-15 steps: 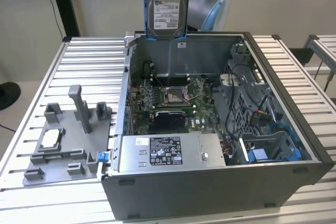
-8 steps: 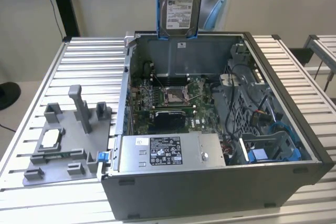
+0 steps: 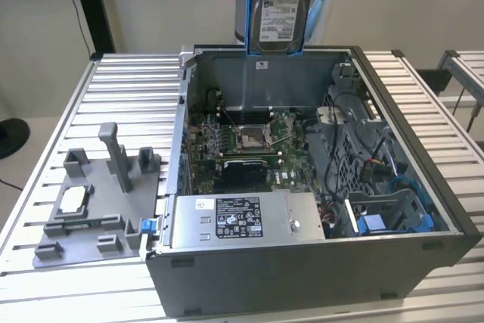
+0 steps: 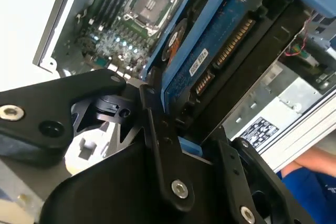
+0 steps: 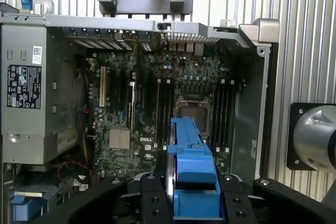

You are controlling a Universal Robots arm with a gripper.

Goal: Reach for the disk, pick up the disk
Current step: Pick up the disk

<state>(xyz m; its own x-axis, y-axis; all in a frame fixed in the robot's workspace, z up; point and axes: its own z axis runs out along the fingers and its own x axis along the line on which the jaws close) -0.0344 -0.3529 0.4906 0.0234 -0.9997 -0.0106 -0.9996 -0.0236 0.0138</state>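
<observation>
Nearest in the exterior view: the open computer case [image 3: 302, 277] on the slatted worktop [image 3: 45, 293], front wall toward the camera. Just inside that wall, the grey power supply box [image 3: 246, 217] with its black label. Beside the case, toward the exterior view's left, a grey fixture tray [image 3: 98, 209] with upright posts and a small square silver chip [image 3: 73, 200] seated in it. Deeper inside the case, the motherboard [image 3: 242, 149] with its processor socket [image 3: 251, 139] near the middle, and a drive cage [image 3: 363, 164] with blue parts toward the exterior view's right. Farthest back, above the case's rear wall and clear of it: the disk [image 3: 277, 7], upright, white label facing the camera, blue rails down its edges. Pincer [image 4: 173, 129] closed on the disk, black fingers [image 4: 160, 145] clamped against its blue rail, motherboard below it in both wrist views.
</observation>
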